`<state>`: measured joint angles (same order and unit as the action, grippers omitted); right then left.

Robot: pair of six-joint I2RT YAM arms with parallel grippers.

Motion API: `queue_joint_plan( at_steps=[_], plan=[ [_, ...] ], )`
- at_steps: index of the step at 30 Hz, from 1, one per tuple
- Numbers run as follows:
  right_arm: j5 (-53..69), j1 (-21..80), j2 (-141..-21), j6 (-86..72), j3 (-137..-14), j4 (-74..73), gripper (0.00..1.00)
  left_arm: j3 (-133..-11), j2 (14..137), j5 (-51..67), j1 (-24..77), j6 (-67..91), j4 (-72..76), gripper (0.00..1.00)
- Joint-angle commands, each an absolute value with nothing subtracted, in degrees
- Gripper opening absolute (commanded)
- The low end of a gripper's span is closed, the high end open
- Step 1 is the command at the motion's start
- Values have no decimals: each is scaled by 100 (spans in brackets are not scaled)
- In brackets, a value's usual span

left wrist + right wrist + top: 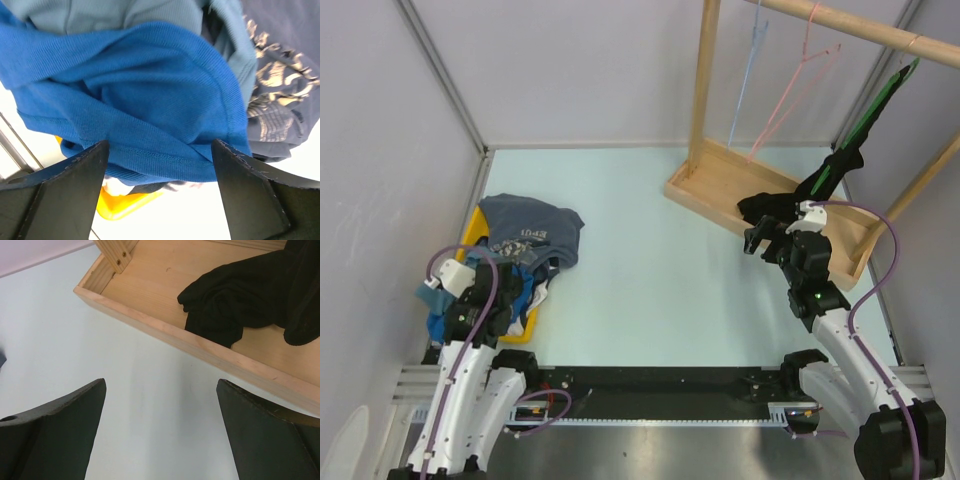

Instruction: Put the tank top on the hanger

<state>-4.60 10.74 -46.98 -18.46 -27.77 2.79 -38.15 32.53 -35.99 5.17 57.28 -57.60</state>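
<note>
text: pale print (272, 80) on dark shirt (535, 225) | top view, left-centre: a few block letters, too small to read | left wrist view, right edge: crumpled, partial glyphs only, illegible | no other readable text, labels or numbers

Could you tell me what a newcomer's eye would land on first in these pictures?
Probably the bright royal-blue tank top, bunched on the clothes pile at the near left, right in front of the open left gripper. Next, the wooden rack at the far right, where a pink hanger hangs bare between a light blue hanger and a green hanger trailing black cloth into the rack's tray.
</note>
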Motion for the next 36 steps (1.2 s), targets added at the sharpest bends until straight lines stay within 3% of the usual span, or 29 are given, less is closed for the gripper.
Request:
queue_joint_plan(
  at_steps=[1,3,6,8,9,12,18,23,29,33,36],
  plan=[
    [-404,1055,-4693,-1898,-2944,334,100,-3692,3358,-3376,483,6196,-5748,89],
    [-396,1046,-4685,-1907,-2944,334,100,-3630,3305,-3305,483,6293,-5625,87],
    [-395,1037,-4676,-1907,-2944,334,100,-3498,3296,-3340,483,6398,-5528,74],
    [-387,1037,-4658,-1898,-2936,334,100,-3463,3252,-3384,483,6477,-5572,53],
    [-395,1037,-4650,-1907,-2927,325,100,-3454,3156,-3401,483,6495,-5572,36],
    [-413,1037,-4667,-1916,-2935,325,100,-3515,2971,-3419,483,6486,-5572,0],
    [-360,1028,-4684,-1899,-2979,308,100,-4444,2619,-3472,483,6329,-5643,0],
    [-316,1020,-4763,-1907,-3015,299,100,-5851,3267,-3218,492,4863,-5107,0],
    [-290,1020,-4922,-1872,-3172,229,100,-7092,3613,-1856,501,2990,-3878,0],
    [-290,1020,-4992,-1854,-3296,114,100,-7906,3831,-1109,501,2593,-3384,0],
    [-273,1028,-5027,-1846,-3348,97,100,-8505,4437,128,501,2531,-3305,0]
  ],
)
